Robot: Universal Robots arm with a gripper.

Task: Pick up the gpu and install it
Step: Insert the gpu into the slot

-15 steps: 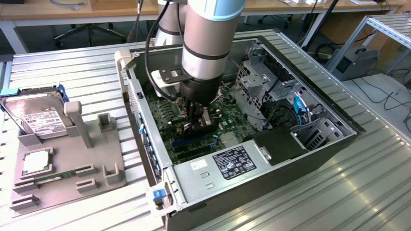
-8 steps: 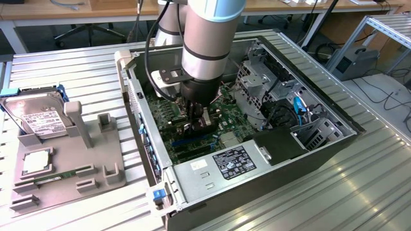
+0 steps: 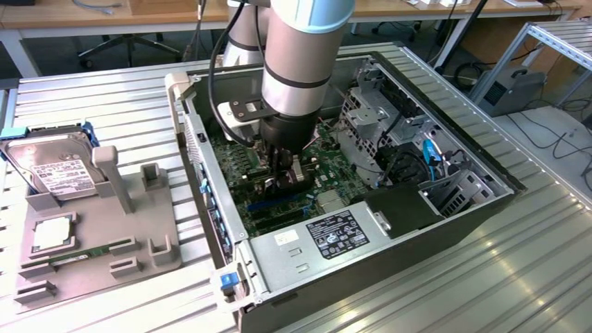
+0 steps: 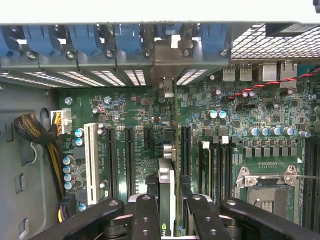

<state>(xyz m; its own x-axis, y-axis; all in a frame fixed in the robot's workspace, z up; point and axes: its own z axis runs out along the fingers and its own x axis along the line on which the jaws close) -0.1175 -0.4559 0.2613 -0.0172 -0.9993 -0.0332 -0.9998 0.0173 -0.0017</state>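
Gripper (image 4: 167, 212): jaws pinching gpu (image 4: 166, 185), card held edge-on. Card: lowered inside computer case (image 3: 462, 208), just above motherboard (image 4: 130, 110), bracket end near rear slot covers (image 4: 120, 75). Status: picked up; seating judged unfinished. Beyond case: hard drive (image 3: 55, 170), parts holder (image 3: 93, 243).

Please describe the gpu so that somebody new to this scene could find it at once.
Look into the open computer case, down at its green motherboard. The tool grips the gpu there, on edge above the slots. Unlike the empty slots beside it, it stands upright between the fingers.
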